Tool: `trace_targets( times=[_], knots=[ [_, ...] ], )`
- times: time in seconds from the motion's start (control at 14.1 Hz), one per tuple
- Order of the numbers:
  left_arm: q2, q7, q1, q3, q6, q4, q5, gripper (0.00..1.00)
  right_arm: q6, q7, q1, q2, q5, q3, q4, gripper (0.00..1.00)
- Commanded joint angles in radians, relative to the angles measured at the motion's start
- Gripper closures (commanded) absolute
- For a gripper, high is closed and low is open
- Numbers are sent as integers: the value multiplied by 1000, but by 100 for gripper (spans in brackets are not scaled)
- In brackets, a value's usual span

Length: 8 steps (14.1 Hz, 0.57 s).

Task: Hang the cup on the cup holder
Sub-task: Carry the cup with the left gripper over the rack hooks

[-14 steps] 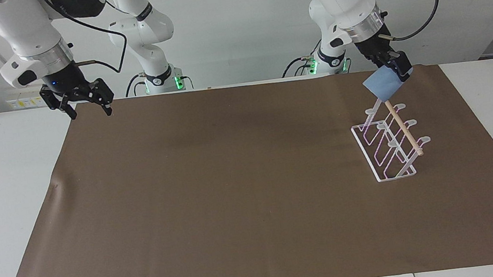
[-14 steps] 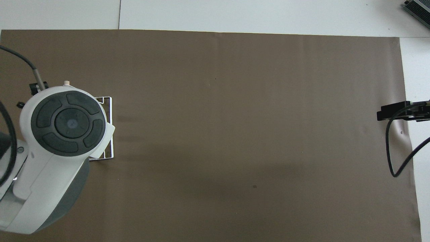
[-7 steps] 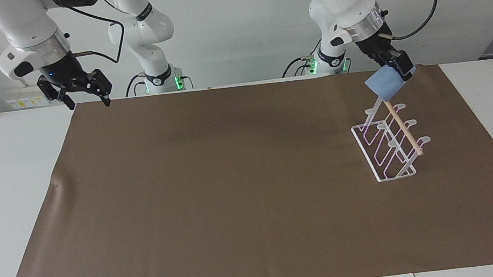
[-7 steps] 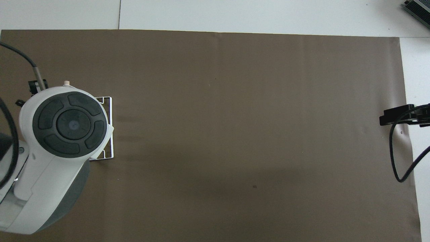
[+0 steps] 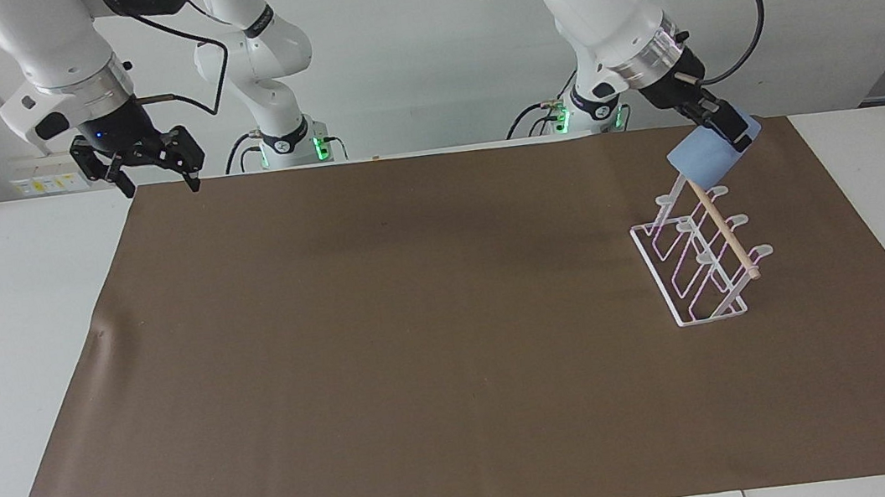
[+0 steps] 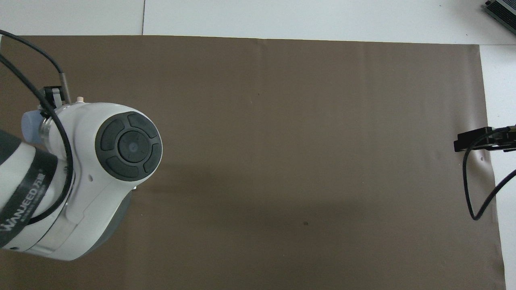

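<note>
Two glossy white jointed arms with silver wrist rings, black pincers, looping black cables; green lights at bases. Grey round cap; black band lettered "WANJEED".

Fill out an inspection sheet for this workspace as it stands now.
Surface: white table under a brown mat.
Job's things: light-blue cup held tilted in the air over the cup holder, not yet hung; the holder stands on the mat toward the left arm's end.
Clutter: nothing seen.
Grippers: left gripper shut on the cup; right gripper open, waiting over the mat's edge at the right arm's end.
Cables: black cable loops from each wrist.
Surroundings: white wall.
</note>
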Motion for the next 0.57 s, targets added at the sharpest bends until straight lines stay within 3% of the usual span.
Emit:
trace_targets(
  times=[0.0,0.28,0.5],
  knots=[
    [100,5,-18,7,6,15,56,100,3,-23,-1,-12,-18,3,-15,0],
    [96,3,23,10,91,-113,154,100,-2,-17,1,-13,-12,3,-17,0],
    [154,2,28,10,117,-117,258,100,0,-17,0,-15,-11,3,-20,0]
  ],
)
